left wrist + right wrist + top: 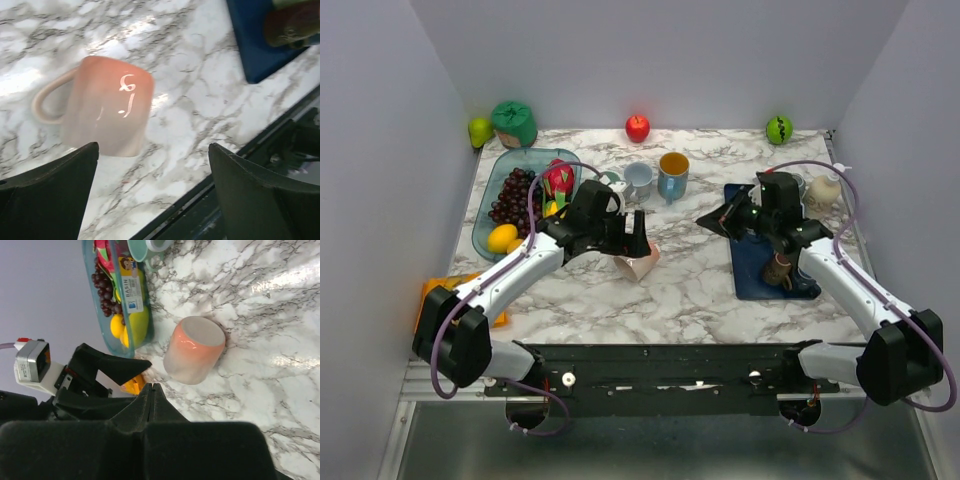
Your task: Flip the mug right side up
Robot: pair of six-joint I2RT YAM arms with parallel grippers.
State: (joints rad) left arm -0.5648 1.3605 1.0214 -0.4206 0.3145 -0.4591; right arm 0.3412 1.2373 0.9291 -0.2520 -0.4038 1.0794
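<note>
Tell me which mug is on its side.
The pink mug by the open left gripper: its closed base faces sideways. The blue mug and grey mug behind stand mouth up.

Pink mug (642,266) half behind the left end effector (636,240); brown object (292,22) on blue mat (252,40), cropped top-right.

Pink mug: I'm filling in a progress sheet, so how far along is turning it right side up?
Done: nothing shows yet; the pink mug lies on its side on the marble table. In hand: the left gripper hovers over it, jaws wide open, not closed on it. The right gripper is shut and empty. Left: grasp the mug, flip it and set it upright.
</note>
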